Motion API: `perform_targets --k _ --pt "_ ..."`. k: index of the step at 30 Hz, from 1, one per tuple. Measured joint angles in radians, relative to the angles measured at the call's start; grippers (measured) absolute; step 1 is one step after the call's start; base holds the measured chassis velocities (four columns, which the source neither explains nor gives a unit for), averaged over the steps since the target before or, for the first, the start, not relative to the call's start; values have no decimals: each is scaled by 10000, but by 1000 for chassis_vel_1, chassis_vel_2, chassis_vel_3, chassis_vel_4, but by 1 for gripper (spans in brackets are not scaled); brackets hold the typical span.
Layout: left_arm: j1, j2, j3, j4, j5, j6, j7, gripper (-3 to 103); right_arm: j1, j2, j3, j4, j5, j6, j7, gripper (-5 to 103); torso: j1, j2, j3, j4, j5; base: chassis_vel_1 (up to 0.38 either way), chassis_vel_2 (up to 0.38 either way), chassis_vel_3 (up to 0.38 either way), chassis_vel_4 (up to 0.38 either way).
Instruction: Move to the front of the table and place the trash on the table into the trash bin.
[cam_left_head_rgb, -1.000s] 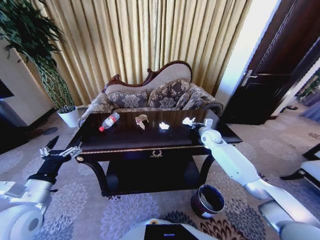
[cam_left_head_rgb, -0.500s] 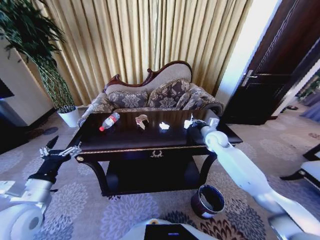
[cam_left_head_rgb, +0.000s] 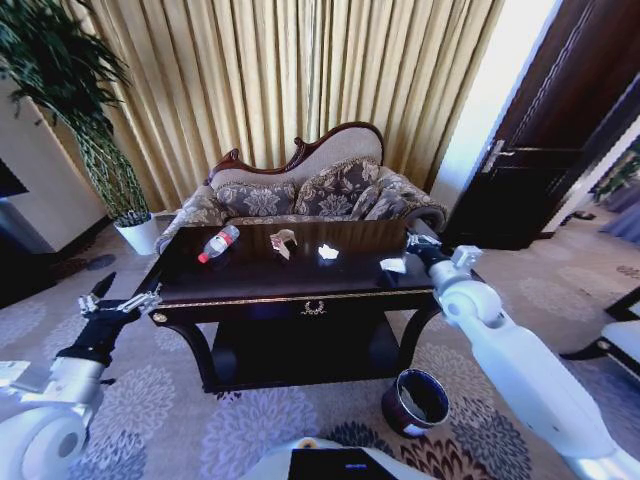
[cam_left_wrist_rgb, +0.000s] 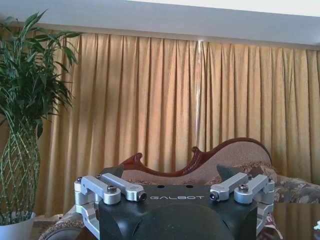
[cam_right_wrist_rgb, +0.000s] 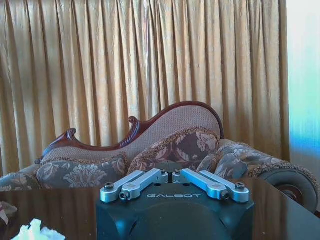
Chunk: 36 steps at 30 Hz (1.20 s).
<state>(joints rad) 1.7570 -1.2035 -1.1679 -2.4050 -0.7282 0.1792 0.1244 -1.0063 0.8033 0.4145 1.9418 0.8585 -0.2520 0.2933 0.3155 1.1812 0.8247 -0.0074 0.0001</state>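
Head view, L to R: left gripper (cam_left_head_rgb: 122, 300) hangs just off the table's (cam_left_head_rgb: 250, 297) left front corner, raised well above the tabletop and apart from the edge. Its fingers are spread with nothing between them (left wrist view shows the linkages swung wide). Looks parked, prob. kept out of the way while the other arm works.

On the tabletop, the trash lies in a loose row toward the back:
- bottle (cam_left_head_rgb: 218, 243), clear w/ red cap, on its side at the left
- tan wrapper (cam_left_head_rgb: 283, 240) near the middle
- small paper wad (cam_left_head_rgb: 328, 252) just right of that, apart from both grippers

None of these three is being touched.

Further right, the right gripper (cam_left_head_rgb: 402, 268) is raised by the table's right back corner. A second white wad (cam_left_head_rgb: 392, 264) lies on the tabletop, apart from its fingertips. Right wrist view shows the linkages drawn together at the centre, so the jaws are closed. My read is they're shut on nothing. The wrist sits beyond the table's right edge, which makes sense: the arm is on the side nearest the bin.

The trash bin (cam_left_head_rgb: 415, 400) stands on the carpet by the table's right front leg, open mouth up, well below the tabletop. Can't tell if anything is in it. The wad is on the table, not over the bin, so I'd count four items left.
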Motion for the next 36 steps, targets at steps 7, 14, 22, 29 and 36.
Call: perform_targets --k 7,14,22,29,36 --pt "-14 6 -10 -9 4 7 0 100 -572 -155 142 109 -219 -321 17 16 2 -1 2 5 -1 0 0 0 0" --pt "9 41 -87 67 -11 8 -7 100 -2444 -1199 1235 1177 705 -759 638 43 0 0 1 -3 0 0 0 0 0" --pt "-12 17 -26 74 -22 8 -5 100 -2592 -1722 1431 1718 1636 -1196 1079 71 1 -1 1 2 0 0 0 0 0" --pt "35 55 -128 109 -100 7 -1 100 -2396 -1956 929 2128 2629 -2211 1315 91 0 -1 1 0 -2 0 0 0 0" --pt "16 -11 11 132 -88 7 86 100 -1695 -2049 307 1450 2676 -2463 995 100 1 -2 2 1 1 0 0 0 0"
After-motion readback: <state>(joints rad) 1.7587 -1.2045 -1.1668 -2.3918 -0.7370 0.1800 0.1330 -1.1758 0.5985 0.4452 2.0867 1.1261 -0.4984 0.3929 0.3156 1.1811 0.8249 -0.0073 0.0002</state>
